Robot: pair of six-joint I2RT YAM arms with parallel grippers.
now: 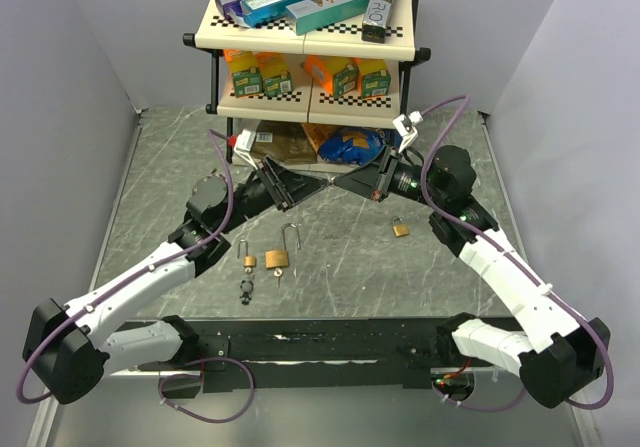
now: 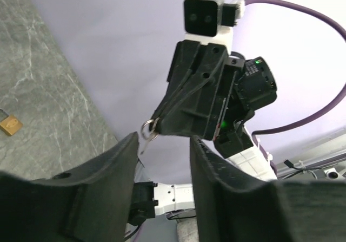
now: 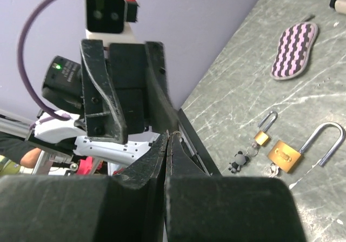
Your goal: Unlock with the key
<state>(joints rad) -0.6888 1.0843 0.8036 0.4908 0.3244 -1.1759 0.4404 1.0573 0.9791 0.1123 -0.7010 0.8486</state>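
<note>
My right hand (image 3: 167, 143) pinches a small metal key ring (image 2: 148, 129). My half-open, empty left hand (image 2: 163, 147) sits just before it.

key (image 2: 148, 129) mostly hidden in right end effector (image 2: 158, 124), padlock (image 2: 10, 125) edge-cropped

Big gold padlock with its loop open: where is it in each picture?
Top external: the big padlock lies a little left of and below the centre.
Left wrist: not in it; that small lock is another.
Right wrist: the big padlock is at the lower right.
Shared landmark: the right gripper, shut on a key ring, shows in all three.
</note>
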